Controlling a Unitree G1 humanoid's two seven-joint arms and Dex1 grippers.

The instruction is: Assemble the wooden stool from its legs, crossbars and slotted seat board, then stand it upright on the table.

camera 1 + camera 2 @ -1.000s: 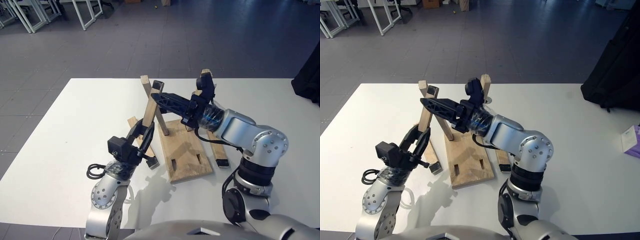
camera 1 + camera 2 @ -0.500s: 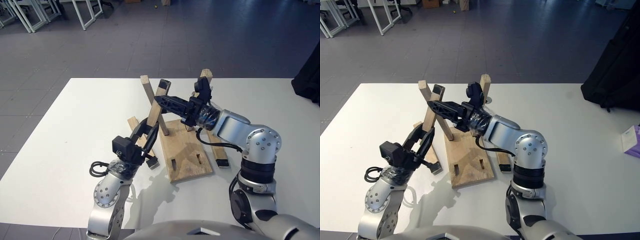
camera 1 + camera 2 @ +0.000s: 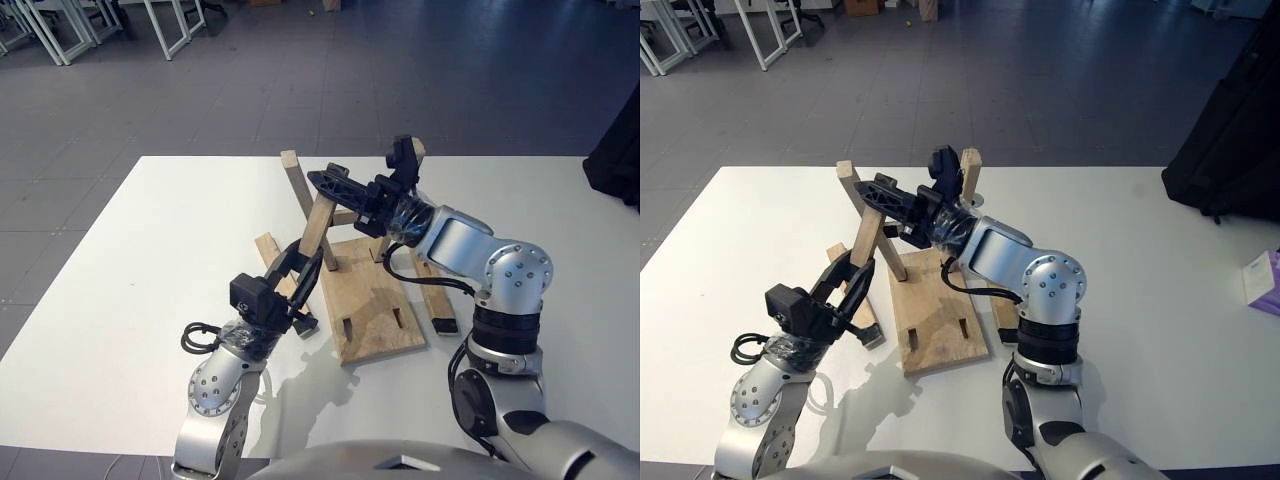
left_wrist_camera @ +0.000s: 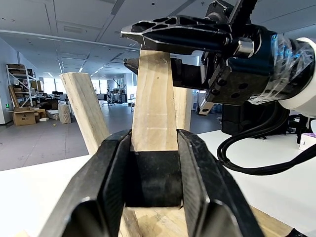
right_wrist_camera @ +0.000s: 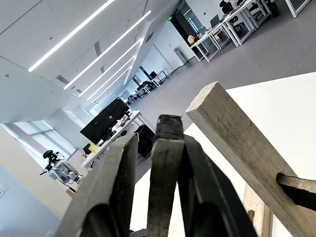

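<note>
Left gripper: the left gripper (image 4: 154,144) is pinched on the lower part of a wooden crossbar (image 3: 320,228), one black finger pressed to each side face.
Right gripper: the right gripper (image 3: 322,181) is clamped over the top end of that same crossbar, its fingers (image 5: 114,182) flanking the wood on both sides.
Held crossbar: it tilts with its top toward the robot's right and the far side of the table. It is held at both ends, and its foot is hidden behind the left gripper, so I cannot tell whether it touches the board.
First leg: the first leg (image 3: 299,188) rises from the seat board, leaning toward the robot's left, and crosses the held crossbar just below the right gripper.
Crossbar: the end of another crossbar (image 5: 297,183) sits in a hole in the first leg.
Second leg: the second leg (image 3: 970,172) stands behind the right wrist, mostly covered by the arm.
Seat board: the slotted seat board (image 3: 372,292) lies flat on the white table (image 3: 150,250), two slots open near its front edge.
Loose bars: one wooden bar (image 3: 267,247) lies just left of the board under the left gripper, and another bar (image 3: 437,300) lies along its right edge.
</note>
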